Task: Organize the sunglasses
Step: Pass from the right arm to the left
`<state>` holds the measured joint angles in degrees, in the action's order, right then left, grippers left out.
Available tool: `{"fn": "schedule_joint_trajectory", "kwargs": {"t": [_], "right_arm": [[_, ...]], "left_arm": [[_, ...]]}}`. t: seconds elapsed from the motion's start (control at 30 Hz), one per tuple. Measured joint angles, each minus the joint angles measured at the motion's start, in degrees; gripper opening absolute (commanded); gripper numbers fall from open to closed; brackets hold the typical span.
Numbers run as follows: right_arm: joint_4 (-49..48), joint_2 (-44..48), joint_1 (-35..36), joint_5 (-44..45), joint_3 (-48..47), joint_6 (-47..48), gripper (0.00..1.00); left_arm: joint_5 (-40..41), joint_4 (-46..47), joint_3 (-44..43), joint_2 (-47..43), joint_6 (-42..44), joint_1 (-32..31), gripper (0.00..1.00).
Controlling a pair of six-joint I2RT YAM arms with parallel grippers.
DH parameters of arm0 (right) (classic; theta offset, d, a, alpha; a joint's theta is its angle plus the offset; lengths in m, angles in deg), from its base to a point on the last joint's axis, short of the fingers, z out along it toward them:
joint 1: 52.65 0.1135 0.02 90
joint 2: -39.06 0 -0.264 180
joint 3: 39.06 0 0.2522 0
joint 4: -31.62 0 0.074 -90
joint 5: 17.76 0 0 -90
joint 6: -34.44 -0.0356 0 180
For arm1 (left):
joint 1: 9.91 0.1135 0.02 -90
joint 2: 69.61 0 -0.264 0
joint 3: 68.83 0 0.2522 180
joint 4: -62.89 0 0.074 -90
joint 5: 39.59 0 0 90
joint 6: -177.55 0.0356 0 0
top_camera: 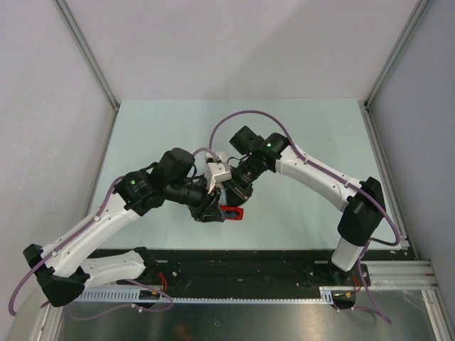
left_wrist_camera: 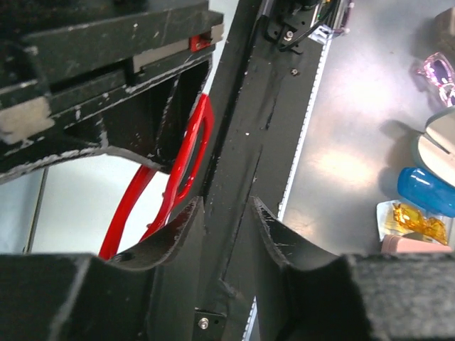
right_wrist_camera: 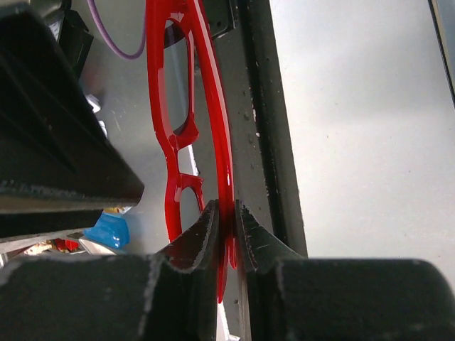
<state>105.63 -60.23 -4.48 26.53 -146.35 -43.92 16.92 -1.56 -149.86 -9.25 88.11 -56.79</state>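
Right wrist: we see right gripper pinching the sunglasses frame; left gripper jaws narrowly parted beside the temples.

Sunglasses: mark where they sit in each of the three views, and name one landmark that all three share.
Top external: the sunglasses are at the centre, just beyond the black rail.
Left wrist: the sunglasses show as red arms left of centre, beside the black rail.
Right wrist: the sunglasses run from the top down to bottom centre, left of the black rail.
Shared landmark: the black rail.
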Motion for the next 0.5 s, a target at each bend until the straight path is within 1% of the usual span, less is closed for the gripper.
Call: {"fn": "schedule_joint_trajectory", "kwargs": {"t": [0.13,0.3,0.43,0.5], "right_arm": [[0.74,0.00,0.00,0.31,0.24,0.17,0.00],[1.57,0.00,0.20,0.44,0.87,1.01,0.00],[1.99,0.00,0.74,0.39,0.92,1.95,0.00],[2.14,0.00,1.07,0.39,0.96,2.27,0.00]], "left_arm": [[2.14,-0.94,0.00,0.04,0.92,-0.09,0.43],[3.45,-1.40,0.00,0.61,1.25,-1.38,0.51],[3.72,-1.42,-0.02,0.61,1.55,-1.40,0.60],[3.98,-1.49,-0.02,0.61,1.64,-1.42,0.61]]}}
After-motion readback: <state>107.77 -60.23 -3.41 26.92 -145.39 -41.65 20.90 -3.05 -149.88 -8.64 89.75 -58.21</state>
